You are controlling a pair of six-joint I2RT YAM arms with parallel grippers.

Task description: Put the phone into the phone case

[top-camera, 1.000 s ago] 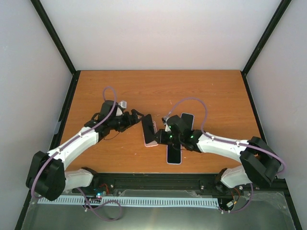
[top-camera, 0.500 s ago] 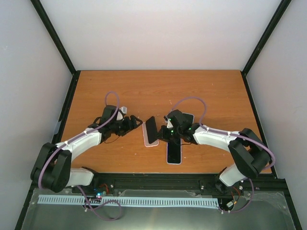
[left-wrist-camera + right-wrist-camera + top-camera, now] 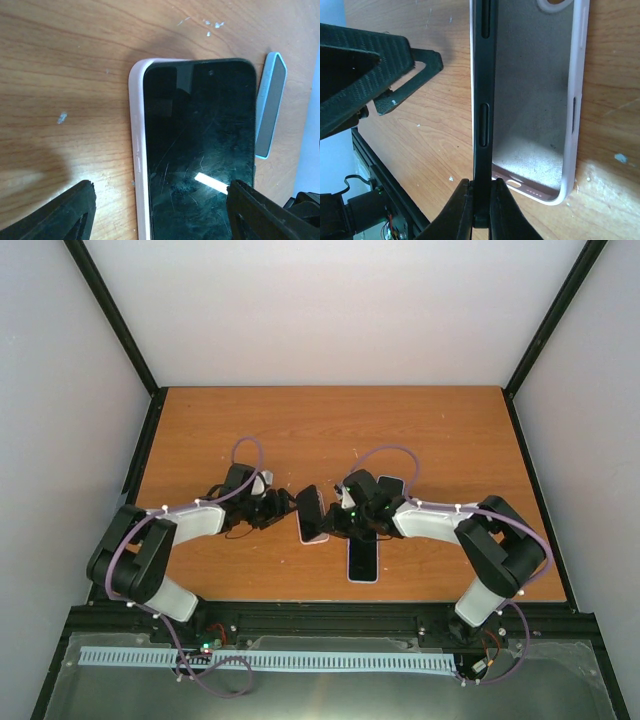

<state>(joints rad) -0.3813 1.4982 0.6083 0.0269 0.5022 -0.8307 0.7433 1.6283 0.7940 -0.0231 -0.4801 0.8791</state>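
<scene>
The black phone (image 3: 311,508) stands tilted on its long edge in the pink case (image 3: 314,536), which lies open side up on the table. In the right wrist view the phone (image 3: 481,90) shows edge-on along the left wall of the case (image 3: 535,100). My right gripper (image 3: 480,207) is shut on the phone's end; from above it (image 3: 340,520) is right of the case. My left gripper (image 3: 283,506) is open just left of the case. In the left wrist view its gripper (image 3: 160,215) spans the phone's screen (image 3: 200,150) and the case's rim (image 3: 136,150).
A second dark phone with a light rim (image 3: 363,560) lies just right of the case towards the near edge; its pale blue side shows in the left wrist view (image 3: 270,110). Another dark slab (image 3: 391,486) lies behind my right arm. The table's near edge (image 3: 320,602) is close.
My left gripper has come down by the case's left side. My right gripper has shifted slightly left with the phone, which now stands steeper over the case.
</scene>
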